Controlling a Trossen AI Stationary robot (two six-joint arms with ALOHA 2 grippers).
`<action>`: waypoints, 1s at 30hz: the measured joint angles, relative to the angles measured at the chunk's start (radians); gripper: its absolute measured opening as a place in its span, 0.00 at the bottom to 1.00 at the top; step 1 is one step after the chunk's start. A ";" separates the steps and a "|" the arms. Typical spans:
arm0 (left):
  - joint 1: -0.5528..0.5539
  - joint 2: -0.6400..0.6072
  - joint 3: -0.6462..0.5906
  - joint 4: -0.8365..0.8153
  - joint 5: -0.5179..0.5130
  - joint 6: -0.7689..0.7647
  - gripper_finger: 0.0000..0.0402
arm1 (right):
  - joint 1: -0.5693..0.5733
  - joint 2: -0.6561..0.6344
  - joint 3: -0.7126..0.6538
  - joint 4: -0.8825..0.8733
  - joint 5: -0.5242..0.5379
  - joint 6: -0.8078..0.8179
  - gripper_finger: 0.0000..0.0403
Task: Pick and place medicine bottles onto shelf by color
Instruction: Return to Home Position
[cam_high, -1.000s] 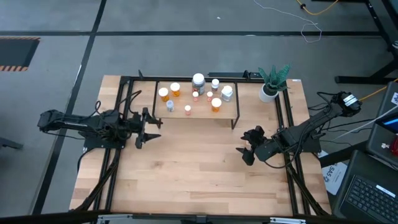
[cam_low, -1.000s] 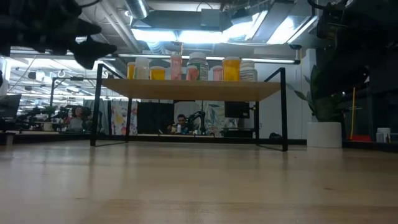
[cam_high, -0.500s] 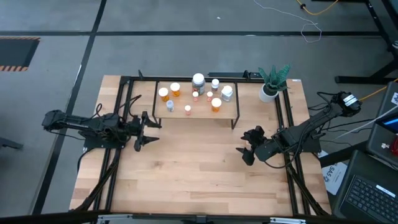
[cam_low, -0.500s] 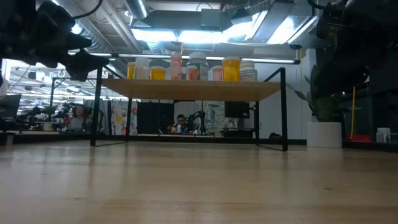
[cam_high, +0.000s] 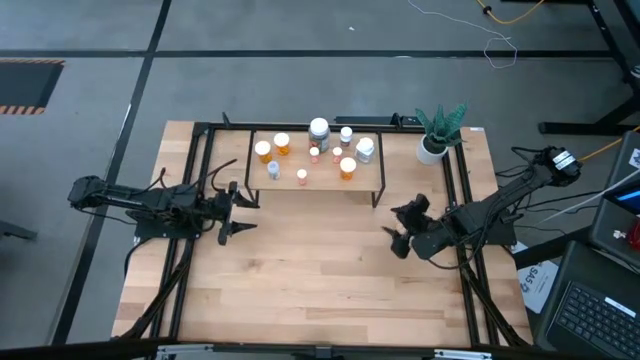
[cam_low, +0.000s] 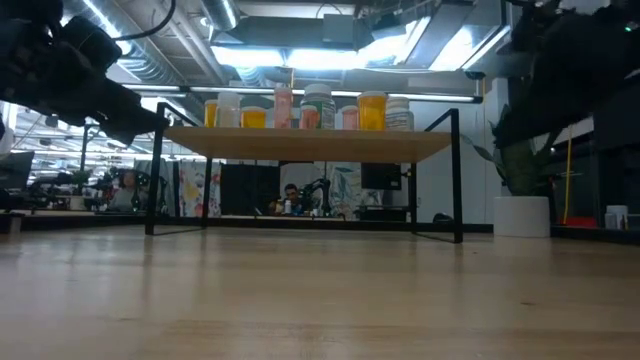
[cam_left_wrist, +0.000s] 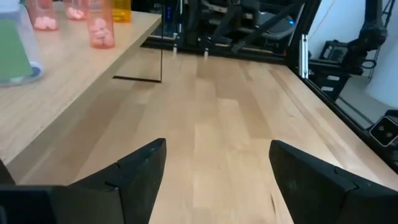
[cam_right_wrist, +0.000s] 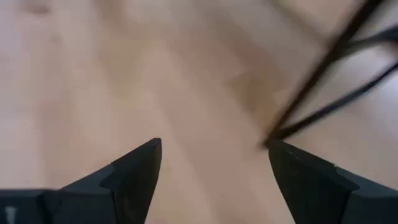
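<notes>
Because the small white-capped medicine bottles (cam_high: 315, 150) all stand on the low light-wood shelf (cam_high: 322, 181) at upper middle, the left claw (cam_high: 243, 210), middle left, and right claw (cam_high: 398, 228), middle right, hang open and empty.

bottles (cam_high: 318, 150) on shelf (cam_high: 325, 181), shelf back-middle of worktop (cam_high: 320, 290), plant (cam_high: 432, 149) right of it, left claw (cam_high: 247, 212) front-left, right claw (cam_high: 393, 222) front-right

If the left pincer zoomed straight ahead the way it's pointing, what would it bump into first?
Probably nothing soon: the left pincer points across bare wooden tabletop, passing beside the low light-wood shelf. Far ahead, the right pincer seems roughly in line, though depth is unclear.
</notes>
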 joint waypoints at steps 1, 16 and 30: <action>0.000 0.000 0.000 0.002 0.000 0.000 0.70 | 0.009 -0.015 0.000 -0.040 0.033 0.006 0.74; 0.000 0.001 0.000 -0.001 -0.030 -0.005 0.70 | 0.241 -0.281 -0.140 -0.020 0.277 0.054 0.74; 0.000 0.001 0.000 0.001 -0.030 -0.004 0.70 | -0.113 -0.410 -0.323 0.578 -0.264 -0.496 0.74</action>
